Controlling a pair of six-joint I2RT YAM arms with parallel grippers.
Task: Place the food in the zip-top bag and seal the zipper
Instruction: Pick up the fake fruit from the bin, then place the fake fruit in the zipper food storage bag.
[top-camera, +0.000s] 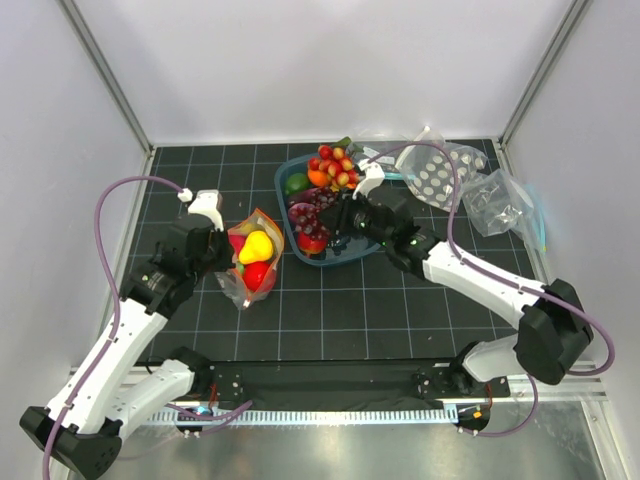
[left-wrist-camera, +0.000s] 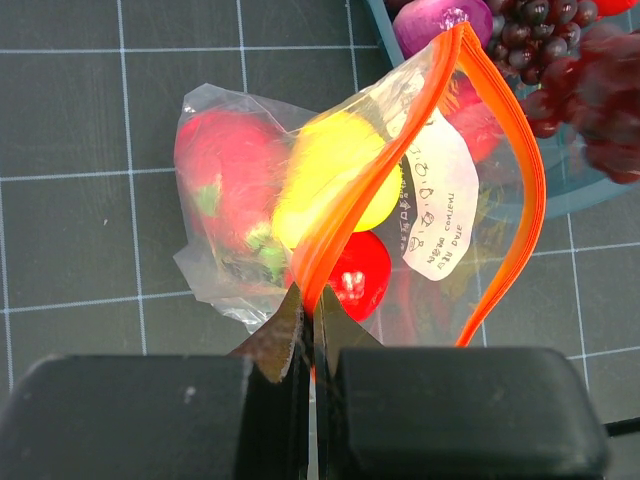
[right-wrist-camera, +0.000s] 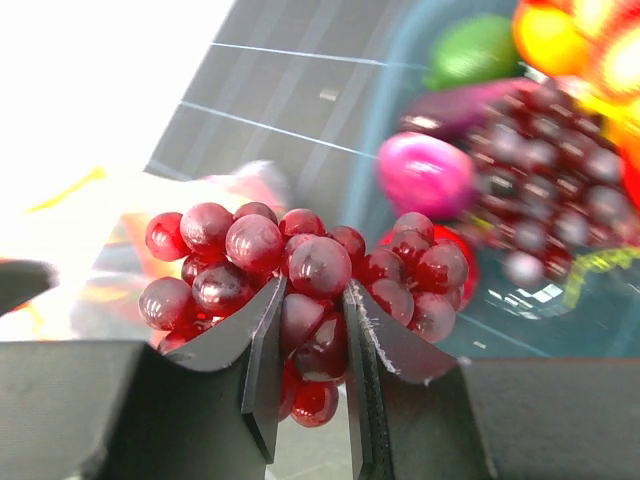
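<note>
Left claw (left-wrist-camera: 308, 300): pinched shut on the orange-red zipper (left-wrist-camera: 505, 130) of the zip-top bag (left-wrist-camera: 215, 110), mouth gaping, on the counter (top-camera: 330, 310) just beside the blue basket (top-camera: 325, 264). Yellow and red food (left-wrist-camera: 335, 160) inside. Right claw (right-wrist-camera: 310, 320): partly closed, gripping dark red grapes (right-wrist-camera: 255, 240), held over the blue basket.

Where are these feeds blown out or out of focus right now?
Right wrist: the upper left corner is blown out white; the held grape bunch is sharp, the basket behind it blurred. Left wrist: the zip-top bag and zipper are crisp, while a grape cluster at the right edge is soft. Top external: evenly lit and sharp.
</note>
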